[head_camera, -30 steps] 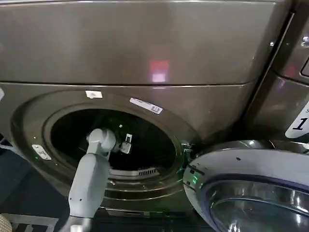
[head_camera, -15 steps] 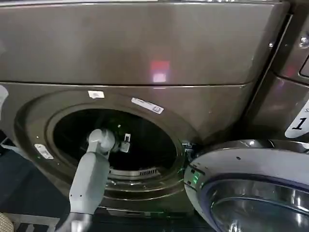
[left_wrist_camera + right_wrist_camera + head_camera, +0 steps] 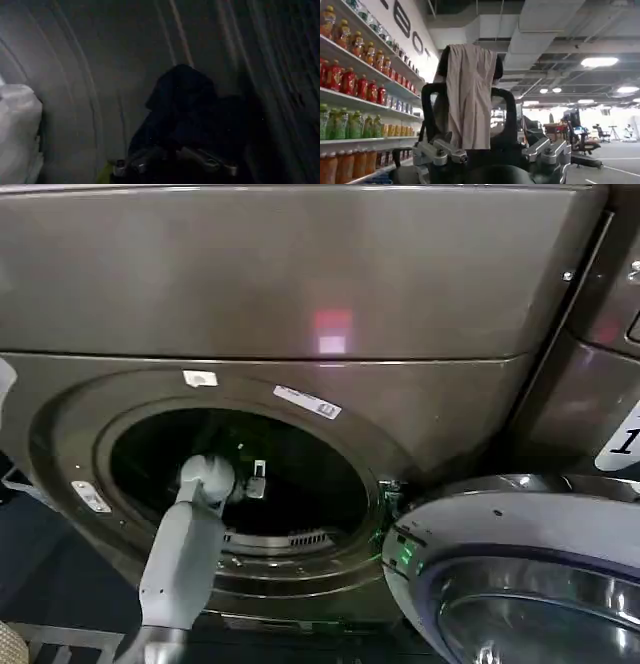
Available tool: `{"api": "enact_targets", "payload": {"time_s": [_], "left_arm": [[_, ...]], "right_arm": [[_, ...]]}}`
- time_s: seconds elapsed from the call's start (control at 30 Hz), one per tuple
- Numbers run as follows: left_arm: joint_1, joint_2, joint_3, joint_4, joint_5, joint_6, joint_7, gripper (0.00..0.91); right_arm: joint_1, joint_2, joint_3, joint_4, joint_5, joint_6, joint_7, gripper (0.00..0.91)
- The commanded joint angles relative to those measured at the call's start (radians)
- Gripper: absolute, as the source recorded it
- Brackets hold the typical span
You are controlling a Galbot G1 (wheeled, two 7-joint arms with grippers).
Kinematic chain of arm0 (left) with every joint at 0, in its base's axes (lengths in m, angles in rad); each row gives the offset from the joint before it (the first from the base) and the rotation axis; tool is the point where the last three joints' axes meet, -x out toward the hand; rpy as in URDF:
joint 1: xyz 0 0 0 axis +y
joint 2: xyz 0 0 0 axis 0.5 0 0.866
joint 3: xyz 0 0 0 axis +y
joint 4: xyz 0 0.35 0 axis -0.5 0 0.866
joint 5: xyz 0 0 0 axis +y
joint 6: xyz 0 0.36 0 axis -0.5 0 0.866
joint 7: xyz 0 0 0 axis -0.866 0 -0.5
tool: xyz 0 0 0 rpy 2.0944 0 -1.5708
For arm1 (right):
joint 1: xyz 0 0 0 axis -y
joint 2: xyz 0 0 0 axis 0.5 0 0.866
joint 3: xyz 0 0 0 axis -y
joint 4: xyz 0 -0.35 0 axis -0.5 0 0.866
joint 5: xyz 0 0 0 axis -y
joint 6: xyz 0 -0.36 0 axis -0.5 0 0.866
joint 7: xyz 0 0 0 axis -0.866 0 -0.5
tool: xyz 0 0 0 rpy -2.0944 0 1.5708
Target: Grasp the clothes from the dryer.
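**Left arm inside the drum, right hand open and empty**

In the head view the dryer (image 3: 300, 304) fills the scene, a dark bronze front with a round opening and its door (image 3: 520, 574) swung wide to the robot's right. The left arm (image 3: 185, 559) rises from below and passes through the opening, so that its wrist and left hand (image 3: 252, 482) sit inside the dark drum (image 3: 310, 474), just past the rim.

From the left wrist camera, the drum's ribbed wall curves around a heap of dark clothes (image 3: 187, 107) lying against the inner wall, ahead of the left hand (image 3: 175, 162). The hand's pale finger hardware shows near the heap's lower edge; whether the fingers are spread or closed, and whether they touch the fabric, I cannot tell in the gloom. A white mass (image 3: 17, 130) sits at one edge of that view.

The right wrist camera looks away from the dryer, toward store shelves (image 3: 355, 95) lined with bottled drinks. There the right hand (image 3: 470, 107) has its two fingers apart and empty, and a beige cloth (image 3: 470, 95) hangs draped over a black chair beyond them
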Motion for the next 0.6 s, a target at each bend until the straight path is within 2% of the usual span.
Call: {"api": "enact_targets", "payload": {"time_s": [0.03, 0.07, 0.17, 0.4, 0.5, 0.6], "left_arm": [[0.005, -0.024, 0.026, -0.102, -0.225, 0.244, -0.473, 0.000], [0.006, -0.035, 0.027, -0.117, -0.245, 0.291, -0.557, 0.000], [0.017, -0.050, 0.028, -0.163, -0.325, 0.379, -0.686, 0.000], [0.057, -0.084, 0.033, -0.252, -0.523, 0.424, -1.004, 0.000], [0.082, -0.103, 0.032, -0.281, -0.588, 0.415, -1.089, 0.000], [0.107, -0.127, 0.022, -0.308, -0.678, 0.445, -1.147, 0.000]], "right_arm": [[0.014, 0.008, -0.027, 0.039, -0.014, -0.019, 0.004, 0.907], [0.013, 0.007, -0.035, 0.031, -0.022, 0.030, 0.002, 0.907], [0.012, 0.010, -0.040, 0.031, -0.029, 0.028, -0.008, 0.907], [0.024, 0.009, -0.054, 0.029, -0.029, 0.035, -0.001, 0.907], [0.028, 0.014, -0.062, 0.037, -0.031, 0.032, 0.000, 0.907], [0.032, 0.016, -0.068, 0.046, -0.032, 0.032, 0.002, 0.907]]}}
